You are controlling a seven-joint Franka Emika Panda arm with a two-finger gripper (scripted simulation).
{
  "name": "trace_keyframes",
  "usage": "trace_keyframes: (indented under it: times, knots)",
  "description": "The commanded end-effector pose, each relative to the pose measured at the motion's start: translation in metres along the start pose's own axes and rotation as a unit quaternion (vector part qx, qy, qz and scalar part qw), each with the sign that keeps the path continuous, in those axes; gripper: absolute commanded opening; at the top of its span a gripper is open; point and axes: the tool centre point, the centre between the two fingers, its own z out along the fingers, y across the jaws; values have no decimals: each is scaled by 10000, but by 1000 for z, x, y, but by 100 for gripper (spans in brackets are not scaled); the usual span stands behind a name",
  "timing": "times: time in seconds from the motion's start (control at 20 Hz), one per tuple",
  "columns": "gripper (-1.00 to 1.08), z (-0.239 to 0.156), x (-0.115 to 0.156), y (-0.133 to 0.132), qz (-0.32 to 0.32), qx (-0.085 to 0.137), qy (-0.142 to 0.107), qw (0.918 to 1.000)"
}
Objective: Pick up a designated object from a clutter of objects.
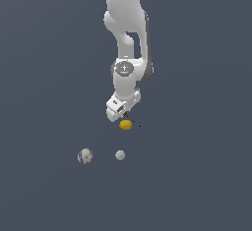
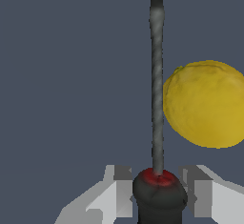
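The screwdriver [image 2: 157,99] fills the wrist view: a red-and-black handle sits between my gripper's [image 2: 157,194] two grey fingers [image 2: 123,189], which press against both sides of it, and the thin dark shaft points away from the camera. The yellow lemon [image 2: 205,104] lies right beside the shaft without clearly touching it. In the exterior view my gripper [image 1: 125,114] is low over the lemon [image 1: 126,125], and the screwdriver's [image 1: 134,122] dark shaft sticks out toward the exterior view's right. I cannot tell whether the screwdriver rests on the floor or hangs just above it.
A white-and-dark patterned ball [image 1: 85,156] lies nearer the camera on the exterior view's left. A smaller pale grey-white ball [image 1: 120,155] sits to its right, below the lemon. The ground is plain dark grey.
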Motion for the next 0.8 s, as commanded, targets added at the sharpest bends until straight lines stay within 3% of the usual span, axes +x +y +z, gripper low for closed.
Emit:
trace_keyframes:
  times: [0.0,0.75]
  knots:
    - [-100,-14,0,10,-1,-3,3,10000]
    - [-100,-134,0,93,-11,14,23,10000]
